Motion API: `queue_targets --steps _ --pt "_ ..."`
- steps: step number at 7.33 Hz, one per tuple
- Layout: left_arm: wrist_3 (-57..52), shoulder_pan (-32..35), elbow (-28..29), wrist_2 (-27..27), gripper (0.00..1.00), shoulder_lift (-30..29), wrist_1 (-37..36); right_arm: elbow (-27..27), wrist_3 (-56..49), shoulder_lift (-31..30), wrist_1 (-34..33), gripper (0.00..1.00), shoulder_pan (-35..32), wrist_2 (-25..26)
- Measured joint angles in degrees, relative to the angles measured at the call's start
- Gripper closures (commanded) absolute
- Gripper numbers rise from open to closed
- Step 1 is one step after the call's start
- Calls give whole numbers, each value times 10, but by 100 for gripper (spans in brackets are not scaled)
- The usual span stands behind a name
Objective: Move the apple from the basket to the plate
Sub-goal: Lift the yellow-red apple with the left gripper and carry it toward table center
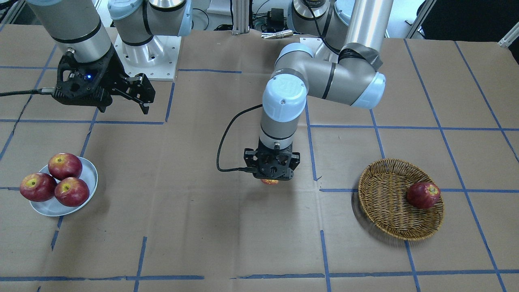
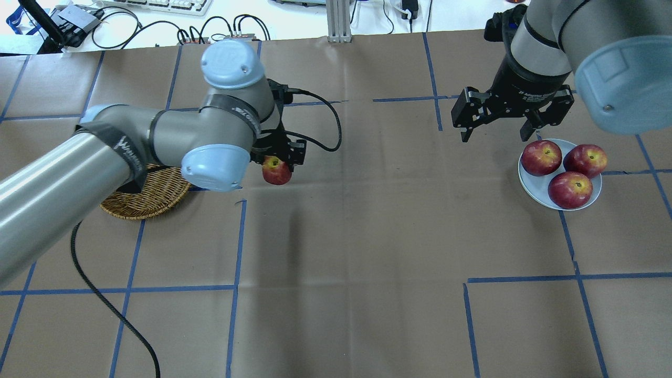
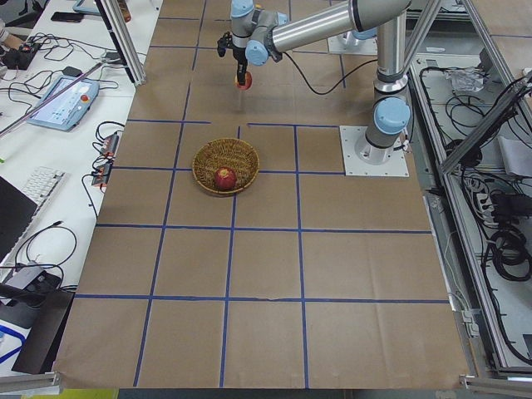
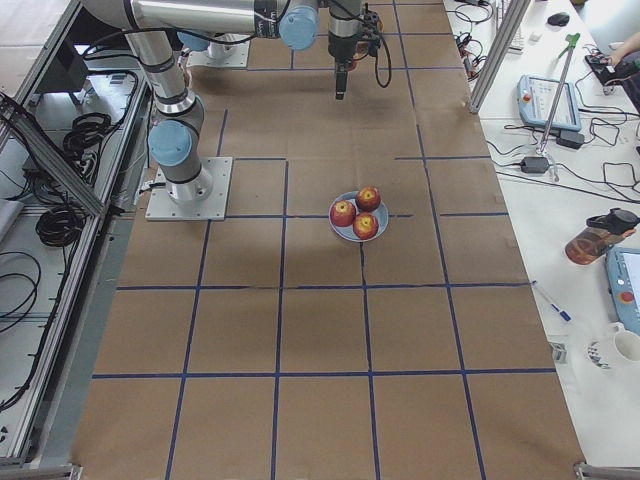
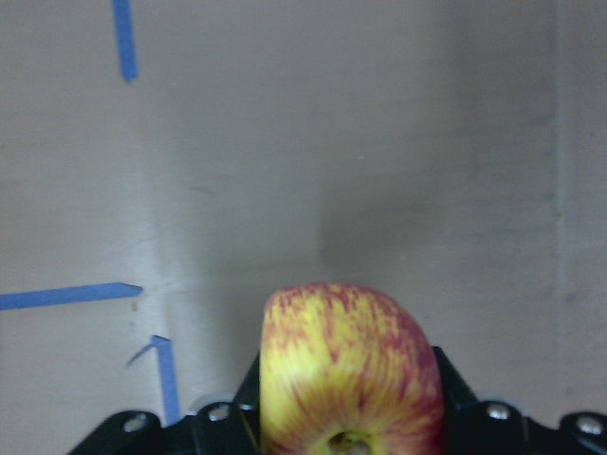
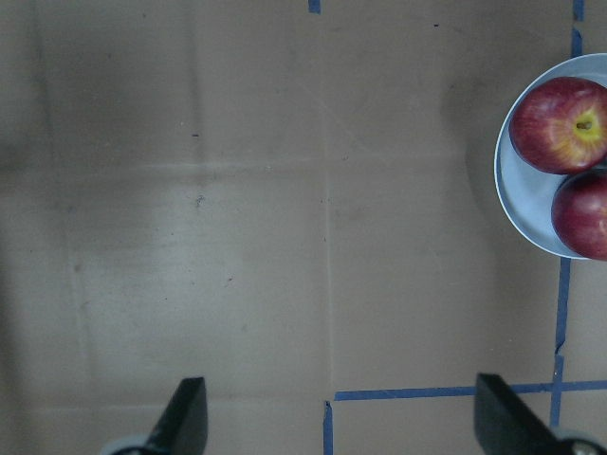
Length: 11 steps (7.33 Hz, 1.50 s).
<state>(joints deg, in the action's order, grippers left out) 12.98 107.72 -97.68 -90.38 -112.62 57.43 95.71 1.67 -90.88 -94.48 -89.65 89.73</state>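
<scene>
The apple (image 5: 349, 374), red streaked with yellow, is held in my left gripper (image 2: 278, 161), which is shut on it above the bare table between basket and plate. It also shows in the overhead view (image 2: 276, 173) and, mostly hidden under the gripper, in the front view (image 1: 269, 181). The wicker basket (image 1: 389, 211) lies on my left side with one dark red apple (image 1: 423, 195) in it; my left arm hides part of the basket in the overhead view (image 2: 142, 202). The pale plate (image 2: 534, 185) holds three dark red apples. My right gripper (image 2: 493, 135) is open and empty just beside the plate.
The table is covered in brown paper with blue tape lines. The right wrist view shows the plate's edge (image 6: 520, 204) at its right with two apples. A black cable (image 2: 325, 126) trails from the left wrist. The robot base plates stand at the table's back.
</scene>
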Motion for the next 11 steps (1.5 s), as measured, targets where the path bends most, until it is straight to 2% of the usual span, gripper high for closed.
queue_targets --steps 3,5,8,9,11 --pt "43 56 80 0 44 -85 -2 0 -1 0 0 0 0 0" --pt "37 63 88 0 44 -110 -16 0 -1 1 0 0 0 0" --pt "34 64 80 0 43 -118 -30 0 -1 0 -1 0 0 0" --pt "34 64 79 1 37 -118 -31 0 -1 0 -1 0 0 0" --pt "34 64 77 1 2 -117 -31 0 -1 0 -1 0 0 0"
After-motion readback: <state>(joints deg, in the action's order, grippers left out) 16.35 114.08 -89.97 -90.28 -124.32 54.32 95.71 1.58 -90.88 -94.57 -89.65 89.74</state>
